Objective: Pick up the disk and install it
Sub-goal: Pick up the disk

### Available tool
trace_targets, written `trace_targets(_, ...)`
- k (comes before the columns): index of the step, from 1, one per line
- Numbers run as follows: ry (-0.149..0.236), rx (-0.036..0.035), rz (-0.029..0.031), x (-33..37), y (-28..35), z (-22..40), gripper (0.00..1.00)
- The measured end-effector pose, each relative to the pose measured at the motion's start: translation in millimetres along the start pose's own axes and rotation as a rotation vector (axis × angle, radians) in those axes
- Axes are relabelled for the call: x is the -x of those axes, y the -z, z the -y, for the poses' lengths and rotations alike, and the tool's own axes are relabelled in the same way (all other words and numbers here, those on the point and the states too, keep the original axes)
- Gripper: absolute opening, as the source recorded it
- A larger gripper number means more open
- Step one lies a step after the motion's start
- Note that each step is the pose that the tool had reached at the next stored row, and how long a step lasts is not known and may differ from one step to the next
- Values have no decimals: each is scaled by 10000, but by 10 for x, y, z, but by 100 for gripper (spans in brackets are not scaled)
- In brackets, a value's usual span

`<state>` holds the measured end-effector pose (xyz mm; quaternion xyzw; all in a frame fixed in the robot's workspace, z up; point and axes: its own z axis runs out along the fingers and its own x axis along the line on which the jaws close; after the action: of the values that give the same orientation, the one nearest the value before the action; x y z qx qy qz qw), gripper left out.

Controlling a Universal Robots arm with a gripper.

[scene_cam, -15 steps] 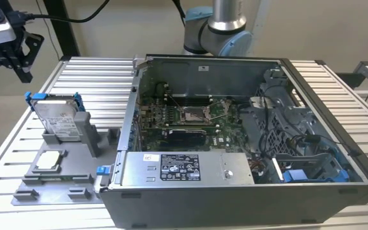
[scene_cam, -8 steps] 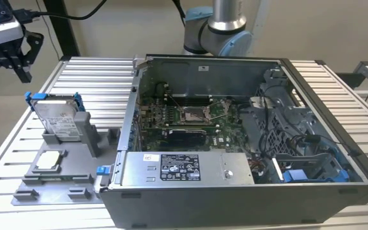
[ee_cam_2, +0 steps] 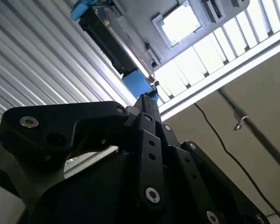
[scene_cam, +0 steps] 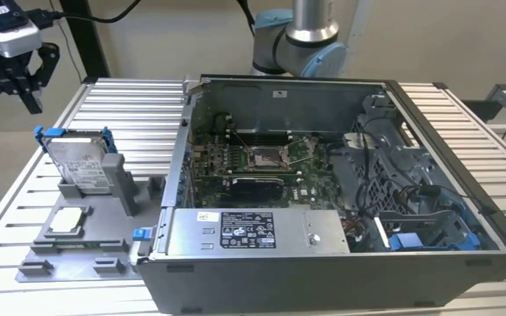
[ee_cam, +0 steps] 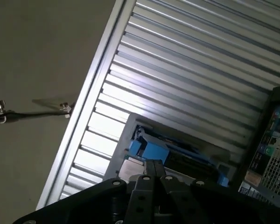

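Note:
The disk (scene_cam: 79, 162), a silver-grey hard drive with a white label and a blue bracket, stands upright in a grey holder (scene_cam: 103, 191) on the table, at the exterior view's left. My gripper (scene_cam: 31, 99) hangs in the air above it and further to the exterior view's left, over the table's edge. Its black fingers are shut against each other with nothing between them. In both wrist views the joined fingertips (ee_cam_2: 147, 100) (ee_cam: 154, 164) point towards the disk (ee_cam_2: 113, 43) (ee_cam: 173, 151), seen edge-on with its blue bracket, and stay well apart from it.
An open computer case (scene_cam: 341, 263) fills the middle and right of the slatted metal table (scene_cam: 139, 105). Inside lie the motherboard (scene_cam: 257, 161), a large silver box (scene_cam: 235, 230) and a blue-tabbed drive bay (scene_cam: 416, 240). A small square chip (scene_cam: 66, 220) rests on the grey fixture. The arm's base (scene_cam: 302, 39) stands behind.

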<state>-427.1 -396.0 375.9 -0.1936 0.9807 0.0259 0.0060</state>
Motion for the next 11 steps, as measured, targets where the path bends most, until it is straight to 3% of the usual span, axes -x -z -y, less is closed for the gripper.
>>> trace_targets(11, 1998, 41, -90, 0, 0, 0, 0)
